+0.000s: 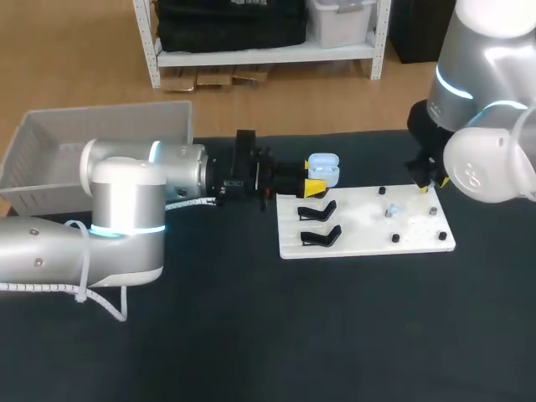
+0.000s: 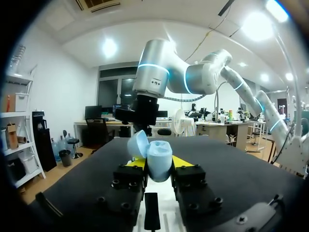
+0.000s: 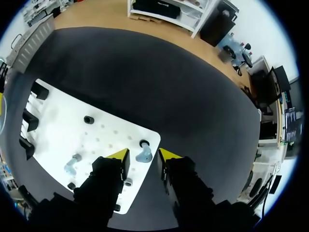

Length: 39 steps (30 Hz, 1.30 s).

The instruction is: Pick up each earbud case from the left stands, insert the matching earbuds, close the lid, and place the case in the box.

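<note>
Pale blue plastic, the single rounded earbud case has its lid hinged open and is pinched from both sides by the yellow-tipped fingers of the left gripper. It is held above the black cloth-covered table, at the far left corner of the flat white board.

On the board's left part, two curved black stands sit bare in the head view. The right wrist view seems to show three dark shapes along that edge, though they are small there and hard to count.

Two small pale blue earbuds lie on the board's right part. One earbud lies between the spread fingers of the right gripper, just beside a short black peg. Neither fingertip visibly presses on it. The second earbud lies well apart from the first, nearer the board's middle. Three such pegs show in the head view.

One translucent grey plastic box sits at the table's far left, behind the left arm.
</note>
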Motion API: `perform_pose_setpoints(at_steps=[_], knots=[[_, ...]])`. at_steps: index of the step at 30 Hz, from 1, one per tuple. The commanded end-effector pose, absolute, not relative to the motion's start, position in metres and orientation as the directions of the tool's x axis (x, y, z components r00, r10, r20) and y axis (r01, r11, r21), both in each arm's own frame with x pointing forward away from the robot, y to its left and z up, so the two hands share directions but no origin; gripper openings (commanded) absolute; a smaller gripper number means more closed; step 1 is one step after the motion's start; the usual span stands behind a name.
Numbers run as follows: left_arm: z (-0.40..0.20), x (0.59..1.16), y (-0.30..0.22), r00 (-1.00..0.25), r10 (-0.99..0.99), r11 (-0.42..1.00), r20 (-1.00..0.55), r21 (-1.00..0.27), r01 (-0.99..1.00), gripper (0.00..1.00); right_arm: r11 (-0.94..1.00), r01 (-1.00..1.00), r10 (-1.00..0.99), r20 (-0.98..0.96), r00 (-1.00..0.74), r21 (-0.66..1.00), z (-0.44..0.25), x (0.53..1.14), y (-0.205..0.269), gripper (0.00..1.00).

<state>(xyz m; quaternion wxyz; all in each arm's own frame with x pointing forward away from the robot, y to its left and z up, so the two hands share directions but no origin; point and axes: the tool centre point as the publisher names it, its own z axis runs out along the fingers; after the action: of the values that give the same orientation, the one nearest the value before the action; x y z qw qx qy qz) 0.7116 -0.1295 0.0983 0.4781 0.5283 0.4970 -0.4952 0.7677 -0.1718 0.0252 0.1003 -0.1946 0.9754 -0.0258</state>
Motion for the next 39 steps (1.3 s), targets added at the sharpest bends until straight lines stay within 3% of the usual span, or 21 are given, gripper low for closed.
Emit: perform_pose_setpoints(at_steps=[1,5,11,15,29,39], knots=[[0.097,0.712,-0.130,0.019,0.047,-0.047,-0.999,0.016,0.999,0.00,0.924,-0.370,-0.382,-0.190,-0.904,-0.096,0.025,0.766,-0.172,0.34],[0.097,0.712,-0.130,0.019,0.047,-0.047,-0.999,0.016,0.999,0.00,0.924,-0.369,-0.382,-0.192,-0.904,-0.101,0.024,0.765,-0.172,0.25],[0.097,0.712,-0.130,0.019,0.047,-0.047,-0.999,0.016,0.999,0.00,0.924,-0.367,-0.381,-0.192,-0.904,-0.104,0.023,0.764,-0.172,0.22],[0.097,0.712,-0.130,0.019,0.047,-0.047,-0.999,0.016,0.999,0.00,0.924,-0.368,-0.382,-0.194,-0.903,-0.106,0.024,0.763,-0.172,0.00],[0.097,0.712,-0.130,0.019,0.047,-0.047,-0.999,0.016,0.999,0.00,0.922,-0.356,-0.383,-0.217,-0.898,-0.154,0.070,0.742,-0.169,0.00],[0.097,0.712,-0.130,0.019,0.047,-0.047,-0.999,0.016,0.999,0.00,0.948,-0.265,-0.289,-0.130,-0.948,-0.174,0.146,0.695,-0.121,0.00]])
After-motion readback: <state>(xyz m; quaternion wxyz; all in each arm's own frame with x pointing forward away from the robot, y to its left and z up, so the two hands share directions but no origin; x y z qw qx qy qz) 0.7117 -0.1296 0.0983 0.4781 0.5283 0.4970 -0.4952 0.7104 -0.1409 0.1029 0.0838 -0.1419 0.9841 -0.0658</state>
